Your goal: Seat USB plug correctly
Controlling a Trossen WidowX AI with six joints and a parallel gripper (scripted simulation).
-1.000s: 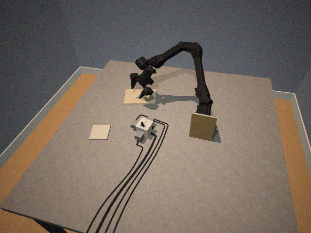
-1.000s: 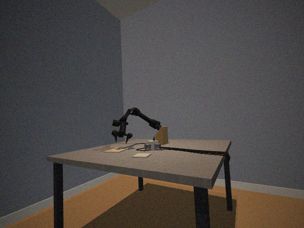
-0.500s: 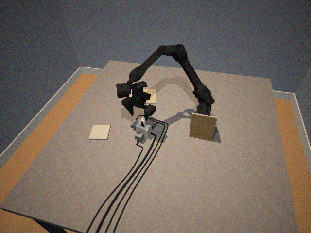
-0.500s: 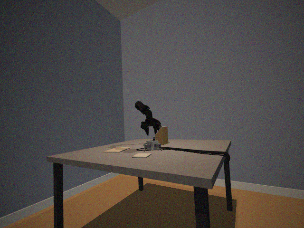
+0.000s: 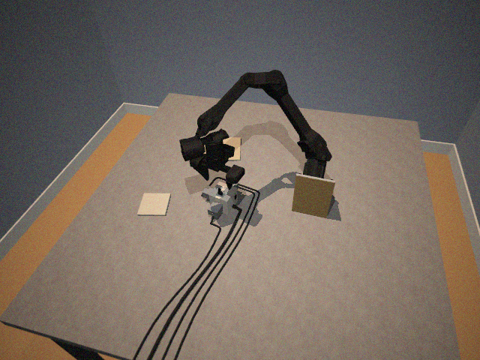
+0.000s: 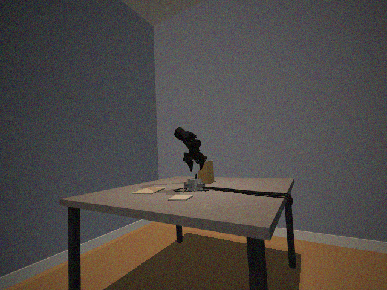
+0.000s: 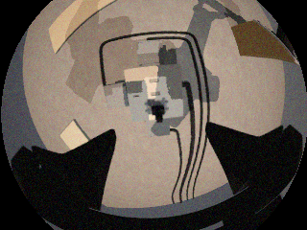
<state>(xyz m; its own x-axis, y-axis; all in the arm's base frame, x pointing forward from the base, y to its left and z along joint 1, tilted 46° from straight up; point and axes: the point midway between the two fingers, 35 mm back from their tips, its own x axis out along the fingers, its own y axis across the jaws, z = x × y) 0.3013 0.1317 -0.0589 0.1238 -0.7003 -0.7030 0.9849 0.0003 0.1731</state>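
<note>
1. the gripper [image 5: 220, 178] [image 6: 196, 170] [image 7: 161, 130] is spread wide with nothing between its fingers, just above the power cube [image 5: 223, 198] [image 6: 195, 184] [image 7: 139, 106] and apart from it.
2. the small black usb plug [image 5: 220, 190] [image 6: 196, 176] [image 7: 157, 111] stands up from the cube's top, below the gripper; how deep it sits and which way round it is, i cannot tell.
3. grey plugs around the cube's sides have dark cables [image 5: 211, 267] [image 6: 247, 191] [image 7: 192, 139] running off across the desk [image 5: 329, 279] [image 6: 218, 209] [image 7: 245, 101].
4. a pale square [image 5: 154, 204] [image 6: 180, 197] [image 7: 74, 136] lies flat near the cube.
5. an upright tan panel [image 5: 313, 196] [image 6: 207, 172] [image 7: 261, 40] stands by the arm's base.
</note>
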